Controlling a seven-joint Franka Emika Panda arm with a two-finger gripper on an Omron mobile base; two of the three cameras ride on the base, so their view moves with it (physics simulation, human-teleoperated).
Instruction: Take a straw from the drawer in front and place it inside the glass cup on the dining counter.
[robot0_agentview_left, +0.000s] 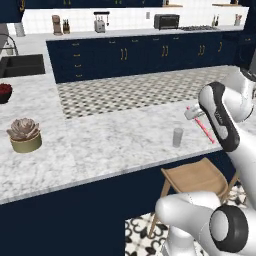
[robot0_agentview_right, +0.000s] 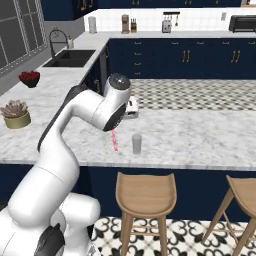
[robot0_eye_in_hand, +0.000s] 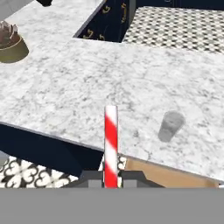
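Over the marble surface (robot0_agentview_left: 100, 145), your jaws (robot0_eye_in_hand: 111, 178) are clamped on the straw (robot0_eye_in_hand: 111, 144), w/ the glass cup (robot0_agentview_left: 178, 137) just beside it, upright. Potted succulent (robot0_agentview_left: 24, 135) sits well apart; wooden stool (robot0_agentview_right: 146, 194) below the edge.

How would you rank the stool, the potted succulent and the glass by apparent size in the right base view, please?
1. Stool, though nearest the camera.
2. Succulent.
3. Glass.

One straw (robot0_eye_in_hand: 111, 140), one glass cup (robot0_agentview_left: 177, 137), two stools (robot0_agentview_right: 145, 196), one succulent pot (robot0_agentview_left: 24, 136).
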